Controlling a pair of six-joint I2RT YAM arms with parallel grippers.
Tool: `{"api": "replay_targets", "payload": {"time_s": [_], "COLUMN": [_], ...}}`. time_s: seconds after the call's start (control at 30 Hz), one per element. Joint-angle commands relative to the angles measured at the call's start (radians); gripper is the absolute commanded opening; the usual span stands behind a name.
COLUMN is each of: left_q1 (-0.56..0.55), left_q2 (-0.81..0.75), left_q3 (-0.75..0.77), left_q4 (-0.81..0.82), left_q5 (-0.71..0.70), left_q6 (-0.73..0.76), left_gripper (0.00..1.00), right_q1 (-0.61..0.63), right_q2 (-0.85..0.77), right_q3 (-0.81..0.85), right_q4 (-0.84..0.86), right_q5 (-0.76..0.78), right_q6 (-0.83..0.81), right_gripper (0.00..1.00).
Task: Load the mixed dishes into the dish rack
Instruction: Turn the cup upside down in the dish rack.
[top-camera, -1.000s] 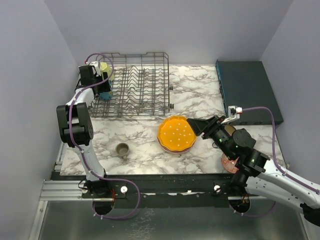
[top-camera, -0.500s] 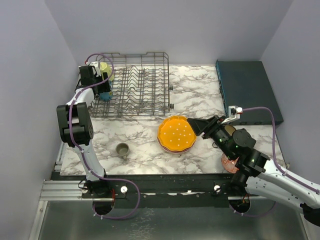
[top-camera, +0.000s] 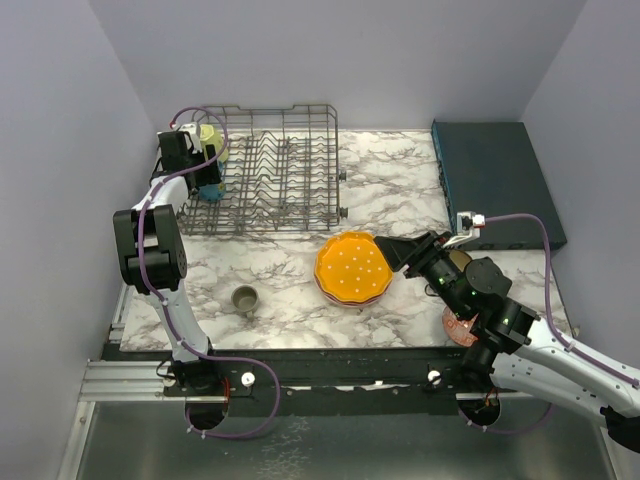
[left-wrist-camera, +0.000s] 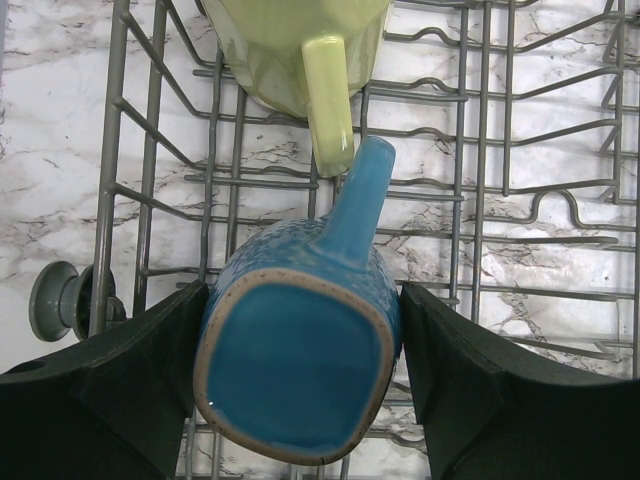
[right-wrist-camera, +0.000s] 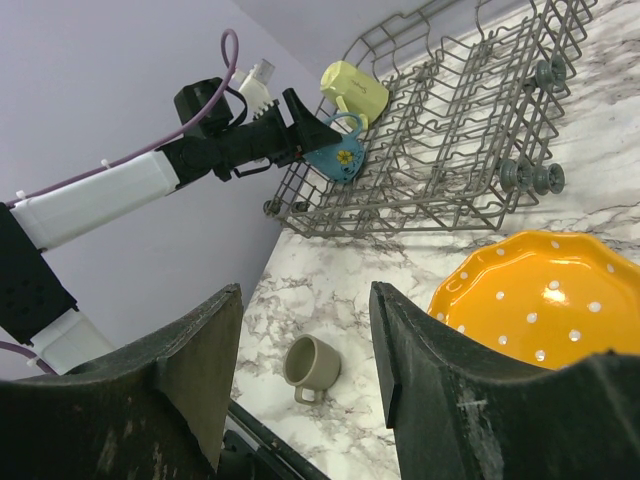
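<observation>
The dish rack (top-camera: 285, 170) (right-wrist-camera: 450, 130) stands at the back left of the marble table. My left gripper (top-camera: 208, 183) (left-wrist-camera: 300, 292) is opening around a blue mug (left-wrist-camera: 295, 370) (right-wrist-camera: 338, 152), both fingers at its sides, bottom toward the camera, over the rack's left end. A yellow mug (top-camera: 209, 139) (left-wrist-camera: 300, 50) lies in the rack just beyond it. My right gripper (top-camera: 388, 247) (right-wrist-camera: 305, 300) hangs open and empty beside the orange dotted plate (top-camera: 352, 268) (right-wrist-camera: 540, 310). A grey-olive mug (top-camera: 244, 298) (right-wrist-camera: 312, 362) stands on the table front left.
A flat dark teal box (top-camera: 495, 180) lies at the back right. A red-patterned bowl (top-camera: 457, 326) shows partly under my right arm near the front edge. Purple walls close in on both sides.
</observation>
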Motion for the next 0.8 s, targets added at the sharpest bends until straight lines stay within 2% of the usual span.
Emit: {"api": "replay_targets", "payload": {"time_s": [0.0,0.77], "left_q1": [0.006,0.005], "left_q2": [-0.001,-0.044], "left_q3": [0.022,0.004], "left_q4": [0.060,0.058], "left_q5": [-0.013,-0.024], "left_q6": [0.005,-0.004], "left_gripper": [0.98,0.99], "right_q1": [0.003,0.003], "right_q2": [0.002,-0.009], "right_q3": [-0.006,-0.015], "right_q4": [0.008,-0.002], "right_q5": [0.018,0.000], "right_q6": [-0.010,0.010], "right_gripper": [0.60,0.60]}}
